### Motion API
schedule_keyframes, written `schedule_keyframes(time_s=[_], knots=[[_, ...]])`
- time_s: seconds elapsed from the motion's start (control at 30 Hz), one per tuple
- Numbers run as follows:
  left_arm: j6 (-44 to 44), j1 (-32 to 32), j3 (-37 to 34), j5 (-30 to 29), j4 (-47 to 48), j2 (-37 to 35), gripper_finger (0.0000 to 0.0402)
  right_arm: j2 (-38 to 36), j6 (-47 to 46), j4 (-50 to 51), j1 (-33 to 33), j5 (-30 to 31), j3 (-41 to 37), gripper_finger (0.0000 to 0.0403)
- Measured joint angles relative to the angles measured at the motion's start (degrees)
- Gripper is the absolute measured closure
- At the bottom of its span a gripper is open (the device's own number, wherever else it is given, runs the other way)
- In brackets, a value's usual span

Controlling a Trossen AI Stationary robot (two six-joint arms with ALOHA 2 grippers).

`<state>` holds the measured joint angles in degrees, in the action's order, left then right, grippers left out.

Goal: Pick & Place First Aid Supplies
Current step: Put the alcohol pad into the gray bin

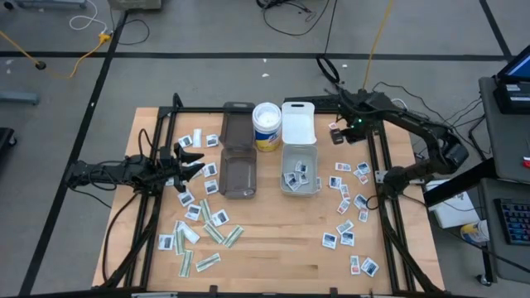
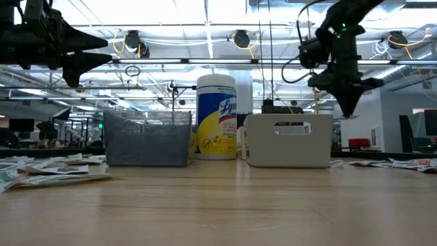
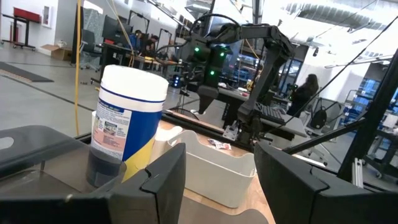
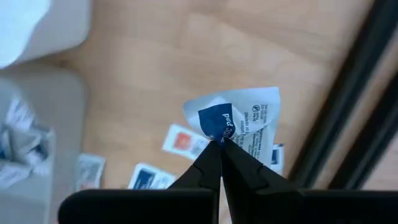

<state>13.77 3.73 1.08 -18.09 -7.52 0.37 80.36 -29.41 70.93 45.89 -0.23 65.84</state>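
Note:
Many first aid supplies lie flat on the wooden table: white square packets at the right, squares and pale strips at the left. Several packets lie inside the white bin. My right gripper hangs high over the table just right of that bin's lid, pointing down, shut on one white packet with blue print. My left gripper waits open above the left packets, pointing level toward the bins. My right gripper pinches the packet by its lower edge beside the blue patch, only at the fingertips. The fingers come from above, pointing down. The packet is lifted clear of the table and looks crumpled around the pinch.
A smoky bin with its lid behind it stands left of the white bin. A yellow and white wipes canister stands between the two lids. Black frame rails run along both sides of the table.

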Motion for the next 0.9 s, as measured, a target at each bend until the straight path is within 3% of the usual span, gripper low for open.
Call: schedule_keyframes(time_s=[0.9], knots=[[0.0, 0.0, 0.0, 0.0, 0.0, 0.0, 0.0206, 19.1, -2.4, 1.3, -27.6, -1.8, 21.9, 0.0403]])
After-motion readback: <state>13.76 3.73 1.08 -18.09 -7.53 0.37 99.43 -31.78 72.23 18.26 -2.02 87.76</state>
